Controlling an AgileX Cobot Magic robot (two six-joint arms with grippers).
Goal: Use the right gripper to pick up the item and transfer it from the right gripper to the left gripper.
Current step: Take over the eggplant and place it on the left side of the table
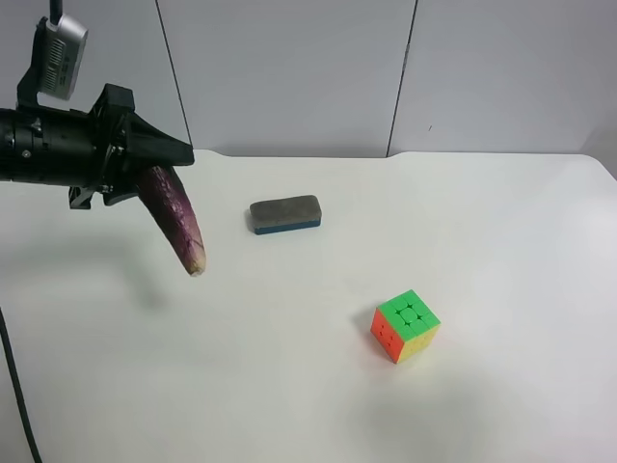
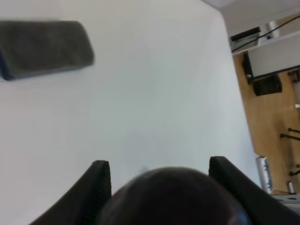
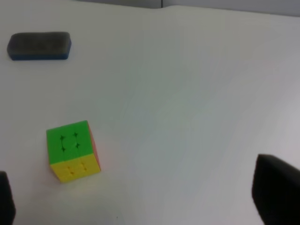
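Observation:
The dark purple eggplant (image 1: 174, 218) hangs tilted above the white table (image 1: 501, 222), pale tip down, at the exterior high view's left. The left gripper (image 1: 143, 176), on the black arm with the grey-white camera box, is shut on its upper end. In the left wrist view the eggplant (image 2: 168, 199) fills the gap between the two black fingers (image 2: 98, 185). The right gripper (image 3: 140, 197) is open and empty. Only its two fingertips (image 3: 276, 190) show at the corners of the right wrist view, above the table near the cube. The right arm is out of the exterior high view.
A multicoloured puzzle cube (image 1: 405, 326) stands on the table right of centre and shows in the right wrist view (image 3: 72, 151). A grey eraser block (image 1: 285, 214) lies near the back, also in the right wrist view (image 3: 39, 45) and the left wrist view (image 2: 44, 47).

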